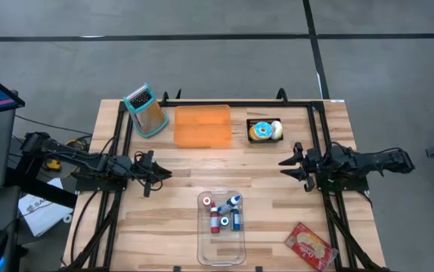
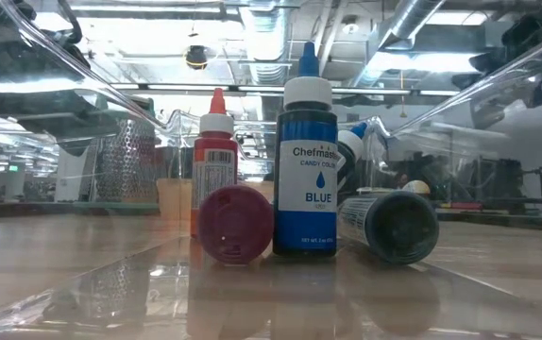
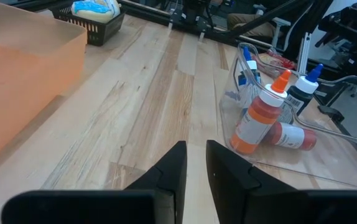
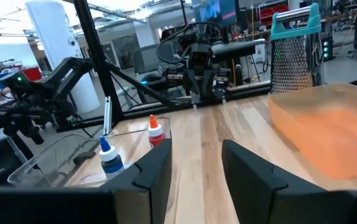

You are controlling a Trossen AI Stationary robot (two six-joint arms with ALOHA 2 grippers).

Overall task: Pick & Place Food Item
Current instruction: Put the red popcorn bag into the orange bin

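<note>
A blue-frosted doughnut (image 1: 261, 131) lies in a small black basket (image 1: 252, 139) at the table's far side; the left wrist view shows it too (image 3: 95, 7). Left of the basket an orange tray (image 1: 202, 125) rests flat on the table. My left gripper (image 1: 159, 175) hovers over the left middle of the table. Its fingers are almost together with nothing between them (image 3: 195, 163). My right gripper (image 1: 286, 166) hovers at the right middle, just near of the basket. It is open and empty (image 4: 196, 163).
A clear bin (image 1: 202, 253) at the near middle holds several food-colouring bottles (image 2: 309, 170), some standing and some lying down. A metal grater with a teal frame (image 1: 145, 111) stands at the far left. A red packet (image 1: 310, 245) lies at the near right.
</note>
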